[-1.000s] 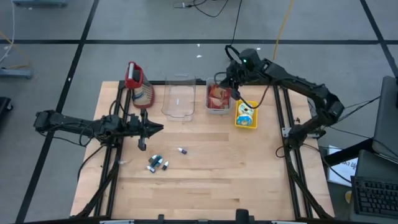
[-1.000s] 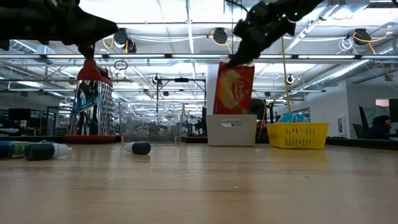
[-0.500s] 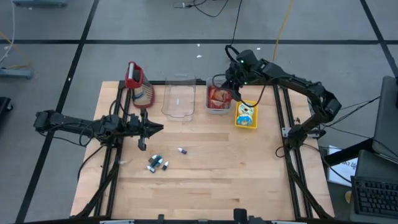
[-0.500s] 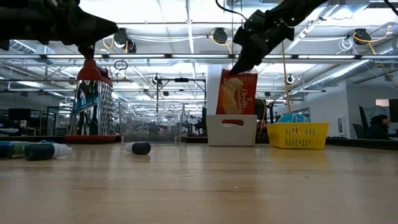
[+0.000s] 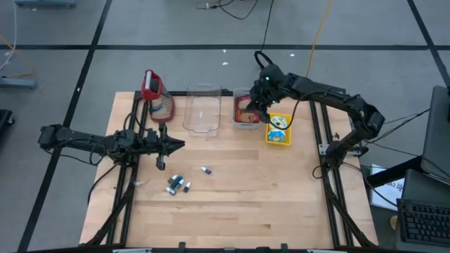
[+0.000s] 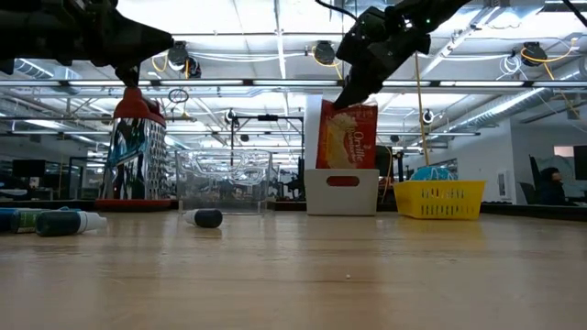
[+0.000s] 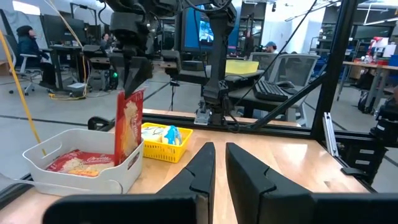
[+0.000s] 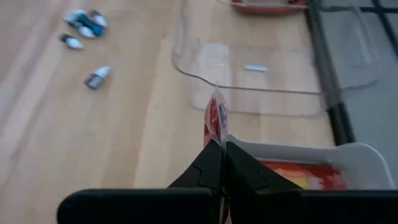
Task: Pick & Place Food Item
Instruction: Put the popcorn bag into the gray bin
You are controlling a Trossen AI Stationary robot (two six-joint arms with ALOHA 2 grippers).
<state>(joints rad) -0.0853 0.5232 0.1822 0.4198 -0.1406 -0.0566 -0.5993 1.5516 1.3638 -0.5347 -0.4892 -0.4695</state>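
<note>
While the right gripper (image 6: 347,99) pinches the top edge of a red snack bag (image 6: 346,136), jaws clenched on it, the bag hangs upright just over the white bin (image 5: 245,121), its lower end inside the rim. More packets (image 7: 74,163) lie in the bin. Yellow basket (image 5: 278,131) sits just beside the bin, clear tub (image 5: 202,112) on its other side, red grater (image 5: 154,95) beyond the tub. Small bottles (image 5: 178,183) lie well apart from the bin, on the table (image 5: 232,190). Left gripper (image 5: 171,145) hovers far from the bin, near the grater, fingers nearly together, grasping nothing.
</note>
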